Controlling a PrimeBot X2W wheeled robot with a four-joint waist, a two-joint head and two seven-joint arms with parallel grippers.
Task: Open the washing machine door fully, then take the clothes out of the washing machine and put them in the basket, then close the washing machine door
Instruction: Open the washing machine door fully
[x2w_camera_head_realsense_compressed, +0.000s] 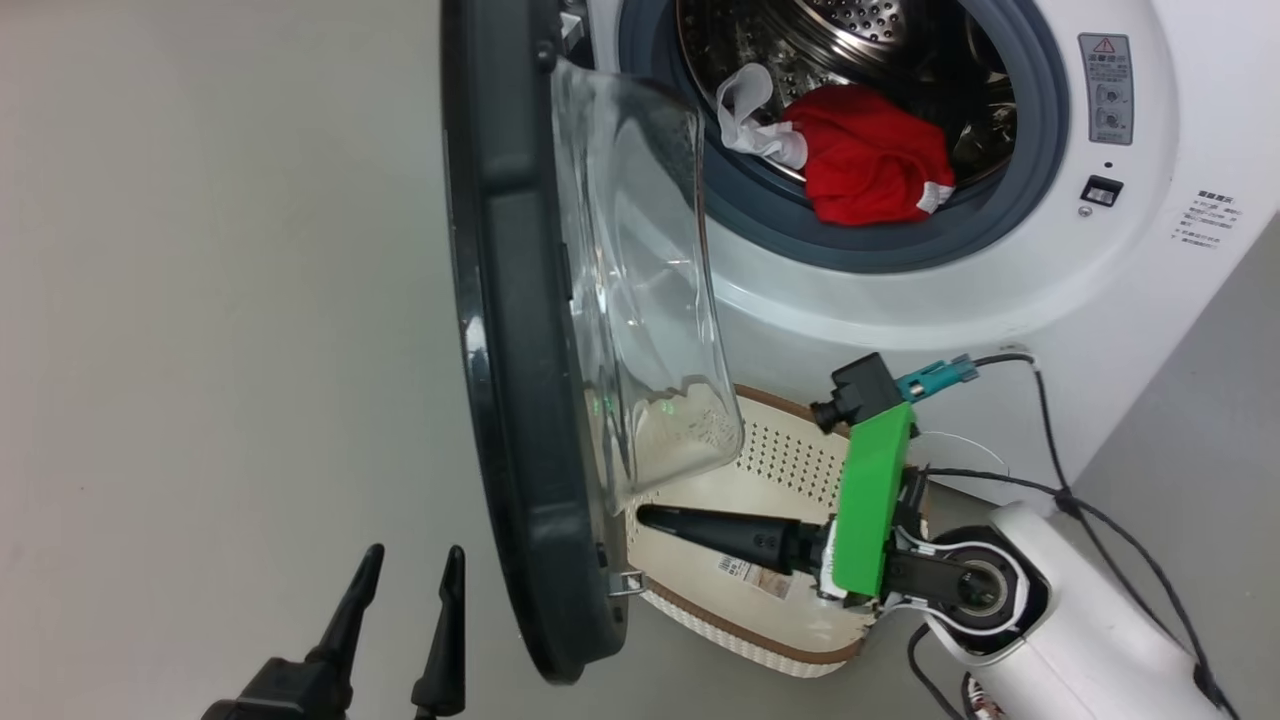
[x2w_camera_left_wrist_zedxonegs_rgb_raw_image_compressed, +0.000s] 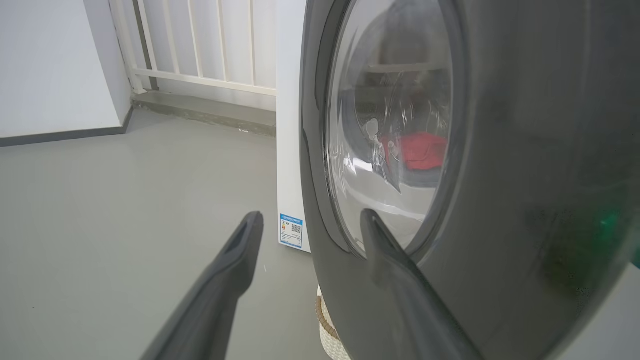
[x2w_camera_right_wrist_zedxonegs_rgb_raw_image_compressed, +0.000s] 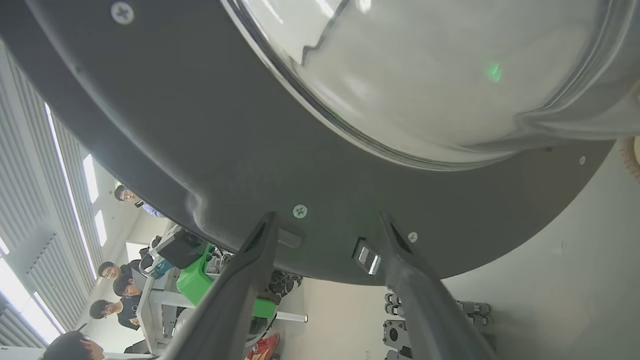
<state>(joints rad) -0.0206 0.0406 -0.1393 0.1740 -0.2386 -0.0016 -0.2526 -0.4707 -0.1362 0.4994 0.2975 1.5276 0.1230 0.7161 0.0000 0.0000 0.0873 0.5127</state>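
Down at the lower left, the left gripper (x2w_camera_head_realsense_compressed: 410, 595) was cut off by the bottom edge of the head view. Its two long dark fingers pointed up and stood apart with nothing between them, jaws open.

Just right of it stood the large round washing machine door (x2w_camera_head_realsense_compressed: 510, 350) with its glossy black frame, open and seen edge-on. Its long axis ran up and down that view, its top lost past the upper edge. Its clear glass bowl (x2w_camera_head_realsense_compressed: 650, 300) bulged rightward, toward the machine.

Low behind that glass sat the small cream-white perforated plastic basket (x2w_camera_head_realsense_compressed: 790, 462) with the brown woven-look rim, on the floor at the machine's foot. Its left end was hidden and only misty through the bowl. One dark finger lay across it, pointing left at the door and covering part of the paper label (x2w_camera_head_realsense_compressed: 745, 572).

From its own wrist, the right gripper (x2w_camera_right_wrist_zedxonegs_rgb_raw_image_compressed: 327, 216) had its jaws spread and empty before the door's inner rim. I couldn't tell whether it touched the rim.

Higher up, the bright red clothes (x2w_camera_head_realsense_compressed: 870, 160) and a small white cloth (x2w_camera_head_realsense_compressed: 750, 120) lay in the mouth of the big white washing machine (x2w_camera_head_realsense_compressed: 1150, 250), draped over its grey rubber ring (x2w_camera_head_realsense_compressed: 1030, 200). The steel drum's top was cut off.
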